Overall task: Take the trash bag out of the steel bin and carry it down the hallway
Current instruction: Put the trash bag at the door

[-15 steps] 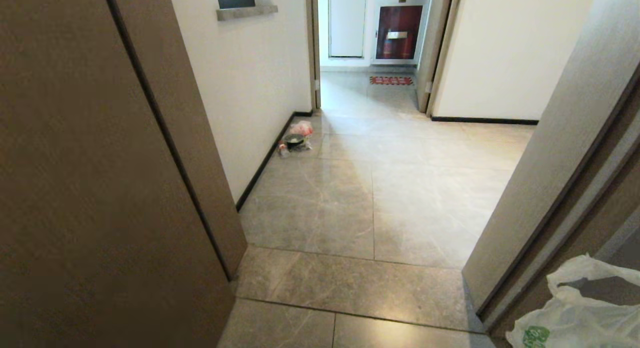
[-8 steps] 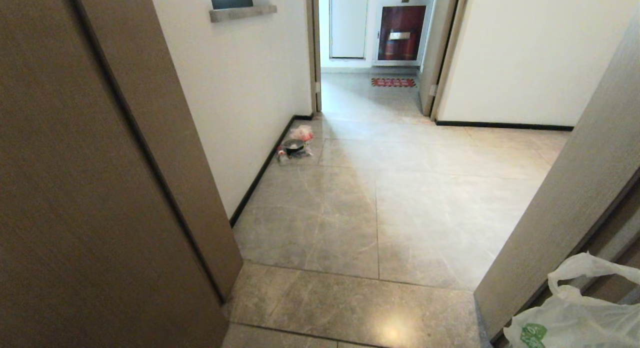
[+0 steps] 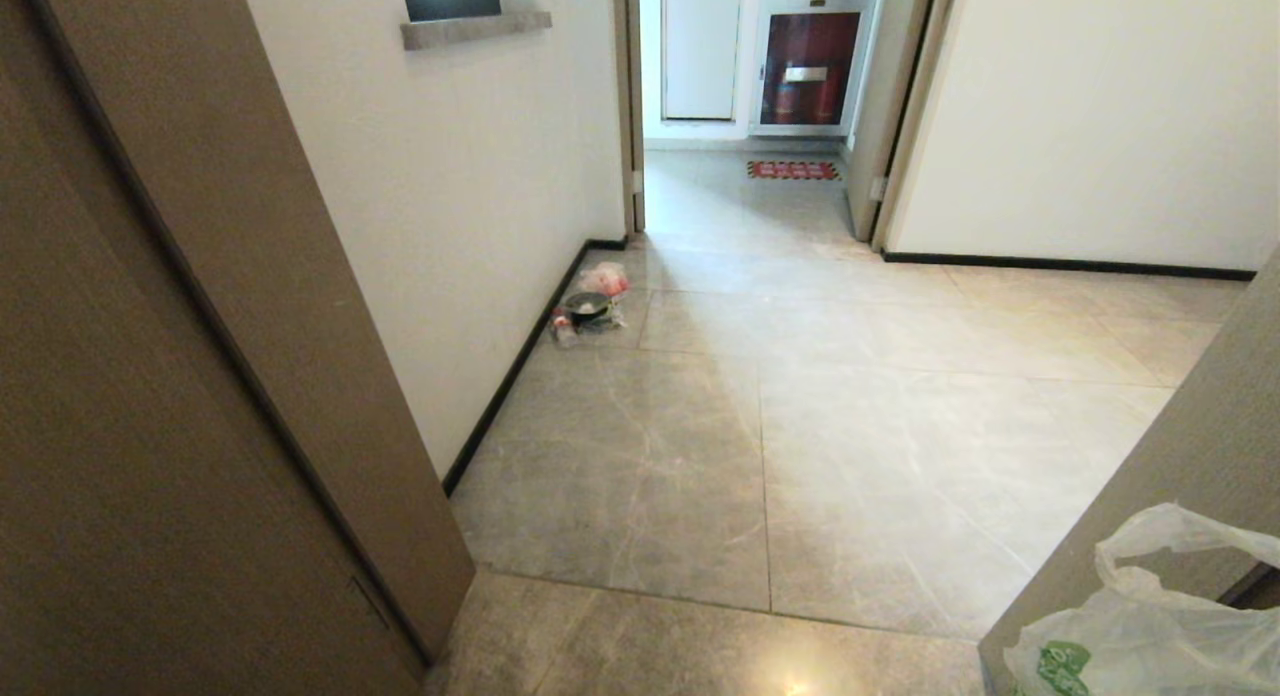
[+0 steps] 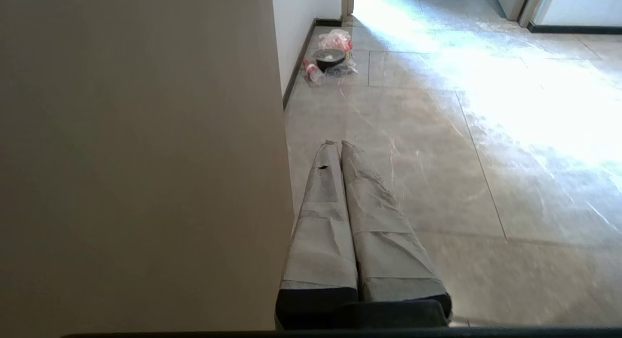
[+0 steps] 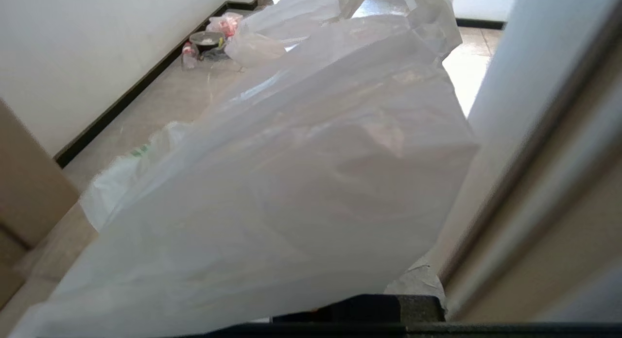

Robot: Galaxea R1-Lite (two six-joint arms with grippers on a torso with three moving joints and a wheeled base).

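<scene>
Head view: the trash bag (image 3: pixel 1150 626) hangs at the near right, against a brown door frame (image 3: pixel 1150 496), with the hallway (image 3: pixel 800 396) floor stretching ahead. A clear bag with red contents (image 3: pixel 592 296) lies by the left wall, far.

Left wrist view: the left gripper (image 4: pixel 338 146) has its fingers pressed together, empty, over the tiles.

Right wrist view: the bag fills the picture, draped over the right gripper, which is clamped on it though its fingers are hidden.

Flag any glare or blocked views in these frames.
Head view: small hotspot on the floor, otherwise even. Left wrist view: washed-out sunlit patch on the tiles. Right wrist view: the bag fills the frame, hiding the right tool.
</scene>
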